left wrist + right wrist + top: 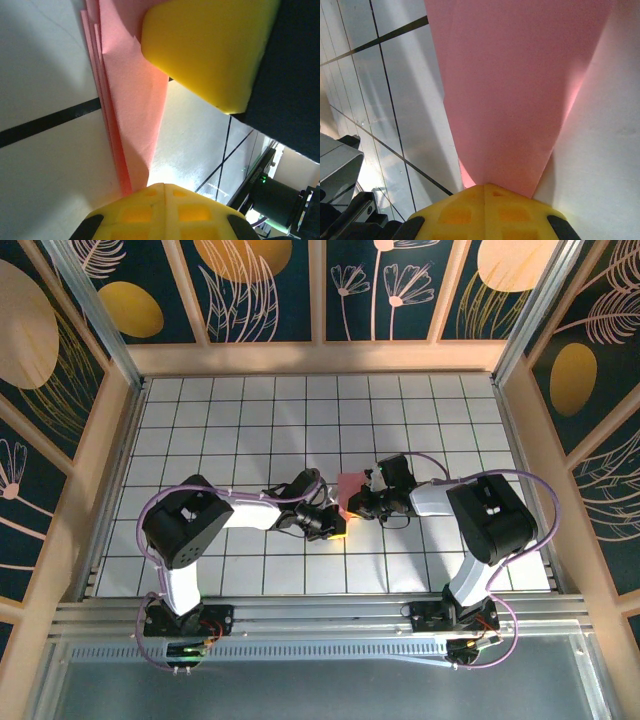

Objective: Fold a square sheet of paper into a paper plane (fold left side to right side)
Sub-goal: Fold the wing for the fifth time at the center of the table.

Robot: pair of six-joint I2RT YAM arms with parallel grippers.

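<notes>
Where the two arms meet over the middle of the gridded table [250,420], the salmon-pink sheet of paper [352,483] lies between them, partly covered by both wrists. The left gripper [338,528] comes in from the left and the right gripper [349,508] from the right, their tips almost together at the near edge of the paper. Seen from the left wrist, the left gripper [165,189] has its yellow fingers pressed together with no gap. The sheet of paper [135,100] shows several stacked layers along one long edge and runs down to those tips. A yellow finger [205,50] of the other gripper sits on the paper's far end. From the right wrist, the right gripper [487,186] is likewise fully closed, and the sheet of paper [510,90] narrows straight into its tips. For either gripper, I cannot tell whether the paper is nipped between the fingers or merely pressed to the table [410,100].
</notes>
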